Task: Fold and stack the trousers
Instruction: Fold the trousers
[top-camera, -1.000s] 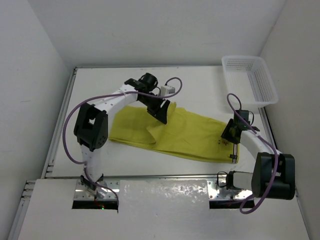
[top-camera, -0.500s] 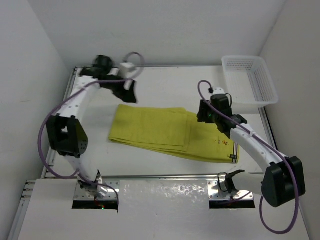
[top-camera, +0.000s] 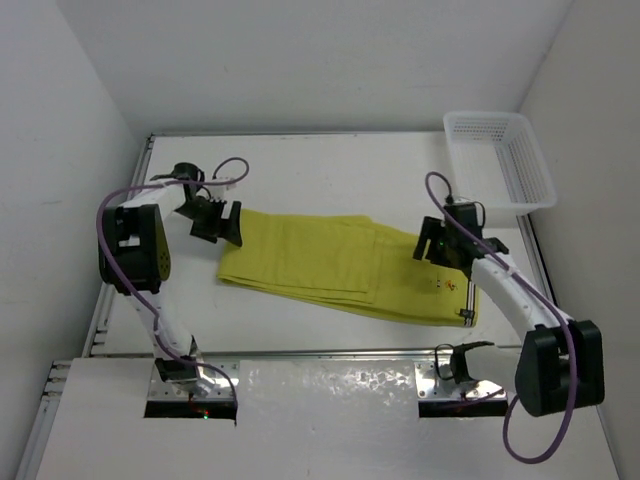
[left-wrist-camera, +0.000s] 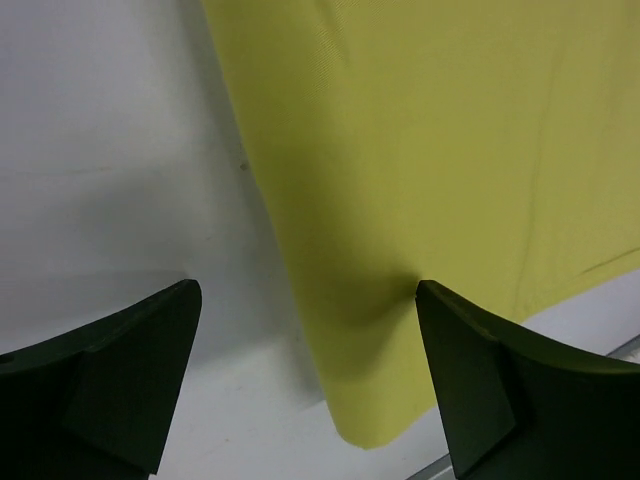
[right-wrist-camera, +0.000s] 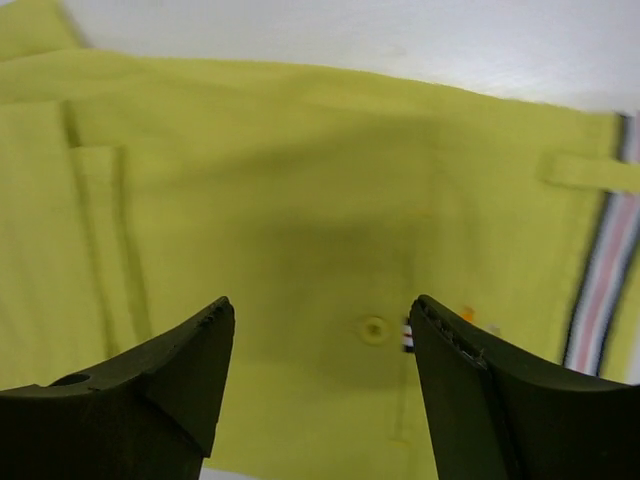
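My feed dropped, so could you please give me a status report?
Left gripper open over the trousers' folded end; right gripper open near the waistband. Trousers flat, partly folded. Nothing in the way.

Left end effector (left-wrist-camera: 305, 290) spread wide over the trousers (left-wrist-camera: 450, 150) corner on the white table (left-wrist-camera: 100, 150).

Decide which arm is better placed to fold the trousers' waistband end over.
Probably right: the right gripper hangs open near the waistband; the left gripper is open at the trousers' opposite end.
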